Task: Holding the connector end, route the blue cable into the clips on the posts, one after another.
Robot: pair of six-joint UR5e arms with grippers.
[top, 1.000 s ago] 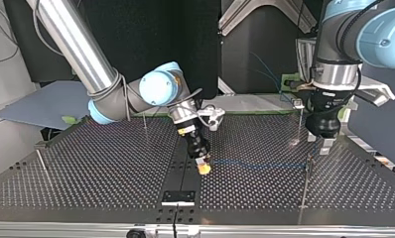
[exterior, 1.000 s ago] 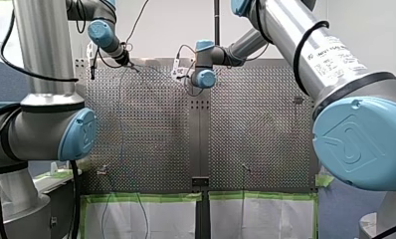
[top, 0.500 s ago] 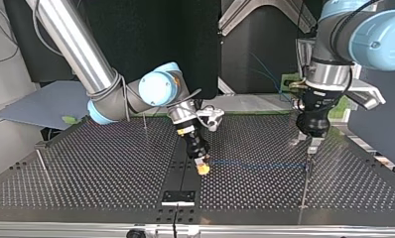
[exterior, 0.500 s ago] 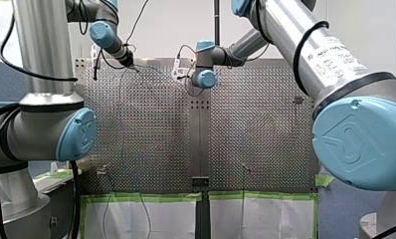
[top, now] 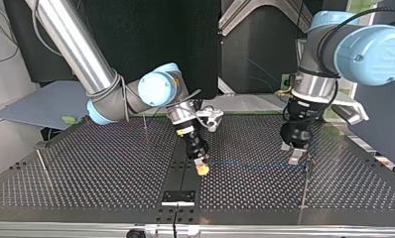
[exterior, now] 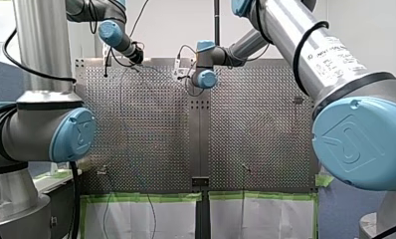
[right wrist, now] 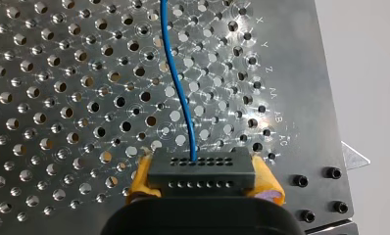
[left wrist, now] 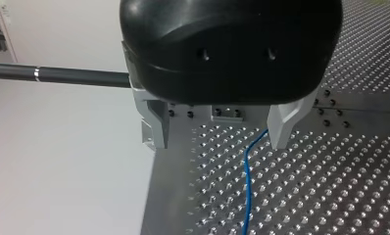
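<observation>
While my right gripper [top: 202,167] pinches the black connector [right wrist: 202,172] between its yellow pads [right wrist: 140,174], the blue cable [right wrist: 178,88] runs from it across the perforated table [top: 86,163] toward the thin post [top: 304,186] at the top view's right. My left gripper [left wrist: 218,141] hangs just beside that post, fingers spread, with the cable passing between them, close to one finger.
</observation>
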